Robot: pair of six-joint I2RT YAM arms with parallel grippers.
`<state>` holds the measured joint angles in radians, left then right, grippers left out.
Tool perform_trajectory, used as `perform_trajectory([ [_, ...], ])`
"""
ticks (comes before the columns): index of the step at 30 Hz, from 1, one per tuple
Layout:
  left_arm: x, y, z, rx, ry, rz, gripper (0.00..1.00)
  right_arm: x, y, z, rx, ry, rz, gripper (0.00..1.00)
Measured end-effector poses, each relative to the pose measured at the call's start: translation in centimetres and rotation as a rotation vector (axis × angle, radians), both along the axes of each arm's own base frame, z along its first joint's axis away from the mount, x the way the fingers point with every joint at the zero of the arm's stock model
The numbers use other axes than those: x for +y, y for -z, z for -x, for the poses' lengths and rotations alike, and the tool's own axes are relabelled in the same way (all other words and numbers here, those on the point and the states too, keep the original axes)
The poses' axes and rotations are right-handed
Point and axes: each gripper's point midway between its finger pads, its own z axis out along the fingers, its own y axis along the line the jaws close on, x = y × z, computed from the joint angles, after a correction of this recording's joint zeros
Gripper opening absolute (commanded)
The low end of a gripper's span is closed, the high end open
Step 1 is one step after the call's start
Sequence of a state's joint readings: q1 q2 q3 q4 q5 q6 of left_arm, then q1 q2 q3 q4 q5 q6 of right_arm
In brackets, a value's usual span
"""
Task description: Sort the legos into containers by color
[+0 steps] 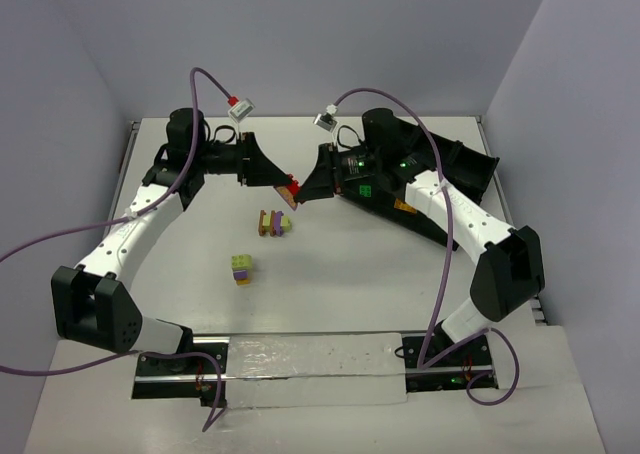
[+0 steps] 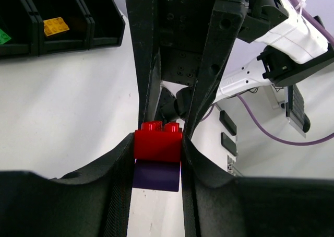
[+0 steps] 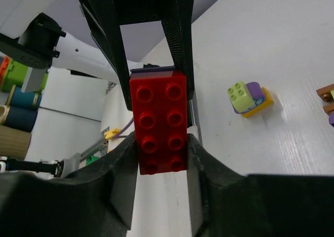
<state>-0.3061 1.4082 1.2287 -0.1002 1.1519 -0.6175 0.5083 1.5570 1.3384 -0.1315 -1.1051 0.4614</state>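
- L gripper (image 2: 156, 161) & R gripper (image 3: 160, 158) both clenched on red brick (image 3: 158, 117) w/ purple brick (image 2: 155, 177), high above table.
- Risk: both pinch red; pull slips, stack drops.

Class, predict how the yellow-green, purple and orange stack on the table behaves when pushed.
The stack looks like hard plastic, so it probably slides as one piece. Three layers on a small base: a high push may tip it. Blocky, so unlikely to roll.
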Motion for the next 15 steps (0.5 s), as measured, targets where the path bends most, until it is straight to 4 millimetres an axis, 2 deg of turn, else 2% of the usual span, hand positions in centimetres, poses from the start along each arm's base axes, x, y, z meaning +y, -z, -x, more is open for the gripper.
perform_trajectory([
  [2, 0.0, -0.07, 0.04, -0.002, 0.003, 0.001, 0.0, 0.03, -0.1, 0.1, 0.006, -0.006, -0.008, 0.0],
  [3, 0.0, -0.09, 0.04, -0.003, 0.002, 0.001, 0.0, 0.05, -0.13, 0.1, 0.007, -0.006, -0.01, 0.0],
  [4, 0.0, -0.09, 0.03, -0.003, 0.002, 0.001, 0.05, 0.06, -0.1, 0.1, 0.009, -0.006, -0.011, 0.0],
  [5, 0.0, -0.09, 0.03, -0.004, 0.002, 0.001, 0.24, 0.07, -0.06, 0.11, 0.012, -0.006, -0.012, 0.0],
  [7, 0.01, -0.05, 0.02, -0.004, 0.002, 0.0, 0.81, 0.09, -0.01, 0.1, 0.016, -0.005, -0.014, 0.0],
  [8, 0.02, 0.01, -0.03, -0.004, -0.002, -0.003, 0.96, 0.11, 0.03, 0.04, 0.017, -0.001, -0.014, 0.0],
  [9, 0.03, 0.09, -0.11, -0.007, -0.007, -0.007, 0.99, 0.13, 0.04, -0.03, 0.017, 0.003, -0.014, 0.0],
  [15, 0.26, 0.07, -0.87, -0.006, -0.061, -0.032, 0.99, 0.16, 0.06, -0.66, 0.002, 0.041, -0.006, 0.0],
])
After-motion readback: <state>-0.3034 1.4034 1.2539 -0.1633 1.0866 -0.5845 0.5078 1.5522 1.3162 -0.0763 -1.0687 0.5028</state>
